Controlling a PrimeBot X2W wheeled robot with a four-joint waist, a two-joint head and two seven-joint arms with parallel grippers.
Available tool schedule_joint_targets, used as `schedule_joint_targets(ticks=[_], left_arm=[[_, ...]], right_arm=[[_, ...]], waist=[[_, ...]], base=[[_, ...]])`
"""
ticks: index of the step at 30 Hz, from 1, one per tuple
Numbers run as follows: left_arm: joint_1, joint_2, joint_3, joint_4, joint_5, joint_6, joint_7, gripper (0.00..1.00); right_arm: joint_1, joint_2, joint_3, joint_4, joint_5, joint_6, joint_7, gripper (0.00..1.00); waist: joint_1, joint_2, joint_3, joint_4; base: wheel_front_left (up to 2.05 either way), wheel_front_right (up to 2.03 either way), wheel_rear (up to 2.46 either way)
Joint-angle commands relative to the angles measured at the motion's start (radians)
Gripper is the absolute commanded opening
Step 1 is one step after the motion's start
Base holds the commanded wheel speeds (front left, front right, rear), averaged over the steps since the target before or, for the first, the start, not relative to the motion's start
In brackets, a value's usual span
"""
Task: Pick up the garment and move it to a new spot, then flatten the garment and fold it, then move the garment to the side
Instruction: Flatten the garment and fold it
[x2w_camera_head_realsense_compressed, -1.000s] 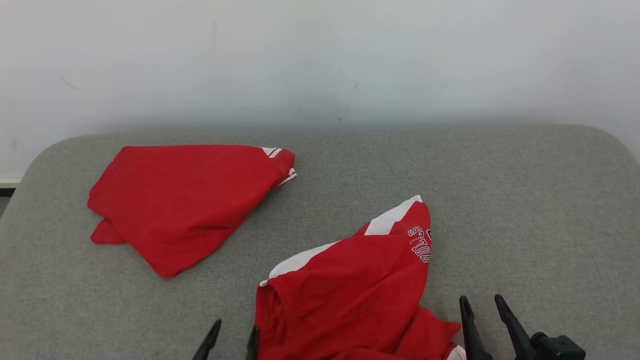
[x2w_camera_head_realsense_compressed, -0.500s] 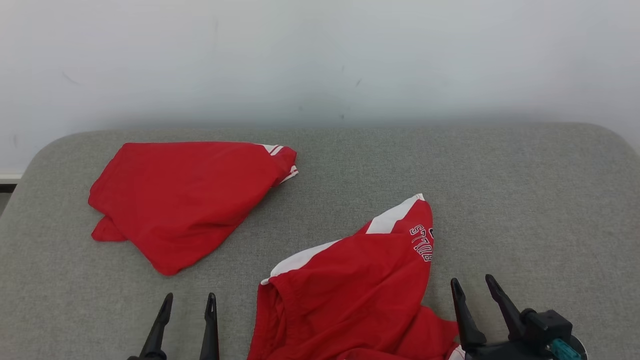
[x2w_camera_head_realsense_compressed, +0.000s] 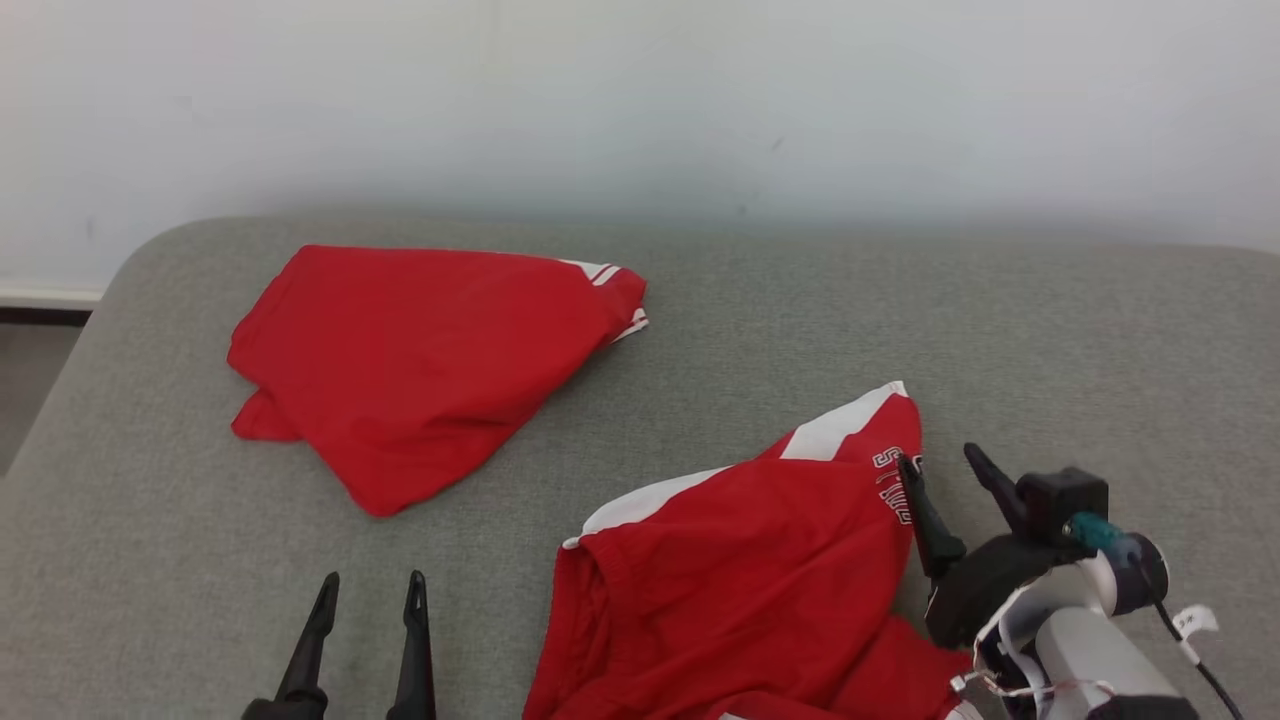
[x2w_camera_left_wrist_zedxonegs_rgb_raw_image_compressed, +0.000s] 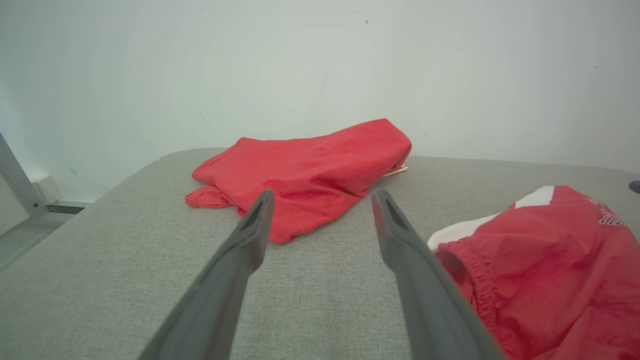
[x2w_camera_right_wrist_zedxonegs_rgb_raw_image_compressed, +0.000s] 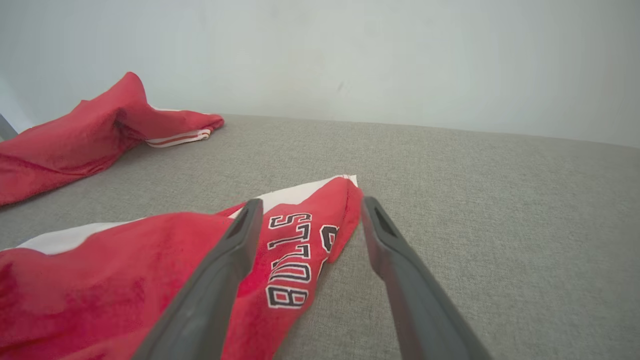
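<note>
Garment (x2w_camera_head_realsense_compressed: 740, 560): red sports shorts with white side panels and "BULLS" lettering, crumpled at the near edge of a grey padded table (x2w_camera_head_realsense_compressed: 1050, 330), between the two grippers. The right gripper (x2w_camera_head_realsense_compressed: 937, 457) has its two dark fingers spread wide and holds nothing. One finger is over the lettered corner and the other over bare padding just beside it, so the hem edge sits in the gap, probably lined up for a pinch there. Whether a finger touches the cloth cannot be told.

The left gripper (x2w_camera_head_realsense_compressed: 372, 580) is also spread wide and empty. It is near the elastic waistband side but apart from the cloth, likely placed to take a second hold so the shorts can be lifted.

Farther off, at the table's far left, a second red garment (x2w_camera_head_realsense_compressed: 420, 350) lies folded, well apart, seemingly already set aside. A plain white wall (x2w_camera_head_realsense_compressed: 640, 100) stands behind.
</note>
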Motion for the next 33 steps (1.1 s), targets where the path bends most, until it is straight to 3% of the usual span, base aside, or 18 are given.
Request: schedule_joint_targets(ticks=[1, 11, 12, 13, 26, 33], left_arm=[[-0.012, -0.002, -0.004, 0.004, -0.009, 0.007, -0.003, 1.00], [-0.032, -0.002, -0.037, 0.020, -0.028, 0.025, -0.003, 1.00], [-0.032, -0.002, -0.039, 0.021, -0.030, 0.026, -0.003, 1.00], [-0.032, -0.002, -0.041, 0.022, -0.031, 0.028, -0.003, 1.00], [-0.069, -0.002, -0.078, 0.019, -0.052, 0.045, -0.003, 1.00], [-0.095, -0.002, -0.114, 0.023, -0.077, 0.059, -0.003, 1.00]], right_arm=[[-0.016, -0.001, 0.005, 0.015, 0.012, -0.002, 0.000, 1.00], [-0.151, -0.003, 0.110, 0.291, 0.061, -0.002, 0.088, 1.00], [-0.162, -0.002, 0.124, 0.305, 0.072, -0.002, 0.095, 0.73], [-0.173, -0.001, 0.139, 0.312, 0.079, -0.002, 0.098, 0.00], [-0.429, -0.077, 0.177, 0.337, 0.187, -0.002, 0.001, 0.00], [-0.541, -0.104, 0.170, 0.439, 0.187, -0.002, 0.004, 0.02]], waist=[[0.0000, -0.0001, 0.022, 0.025], [0.0000, -0.0001, 0.046, 0.068], [0.0000, -0.0001, 0.047, 0.069], [0.0000, -0.0001, 0.047, 0.069], [0.0000, -0.0001, 0.105, 0.059], [0.0000, -0.0001, 0.134, 0.085]], base=[[0.00, 0.00, 0.00], [0.00, 0.00, 0.00], [0.00, 0.00, 0.00], [0.00, 0.00, 0.00], [0.00, 0.00, 0.00], [0.00, 0.00, 0.00]])
